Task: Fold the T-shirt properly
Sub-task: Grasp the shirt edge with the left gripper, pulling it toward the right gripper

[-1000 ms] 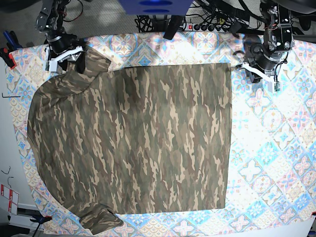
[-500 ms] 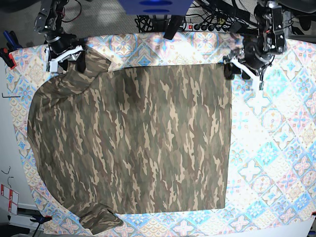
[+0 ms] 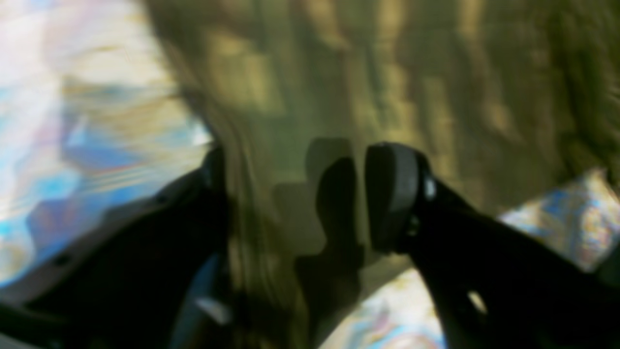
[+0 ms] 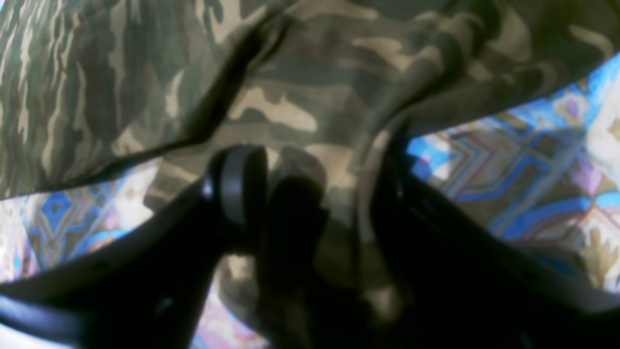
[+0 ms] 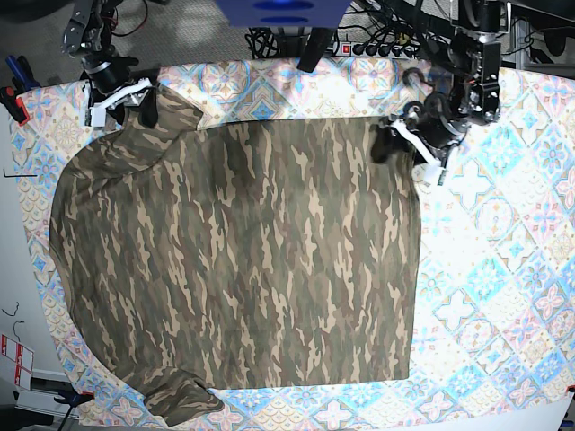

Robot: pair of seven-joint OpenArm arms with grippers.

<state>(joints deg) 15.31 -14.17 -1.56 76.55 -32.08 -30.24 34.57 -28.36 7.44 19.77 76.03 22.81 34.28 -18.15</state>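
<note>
The camouflage T-shirt [image 5: 243, 260] lies spread flat on the patterned table cover [image 5: 503, 269], with its sleeves at the left. My left gripper [image 5: 402, 144] is over the shirt's far right corner. In the blurred left wrist view the jaws [image 3: 305, 194] stand apart with the cloth [image 3: 387, 72] and its edge between them. My right gripper [image 5: 135, 101] is at the far left sleeve. In the right wrist view its jaws [image 4: 310, 194] stand apart around bunched sleeve cloth [image 4: 290, 111]. The collar and label are hidden.
Cables and a power strip [image 5: 377, 45] run along the table's left edge. Bare patterned cover lies to the right of the shirt. The table's left edge [image 5: 22, 269] runs close to the shirt's shoulder side.
My left gripper has moved left from the bare cover onto the shirt's far right corner. My right gripper and the shirt have stayed in place.
</note>
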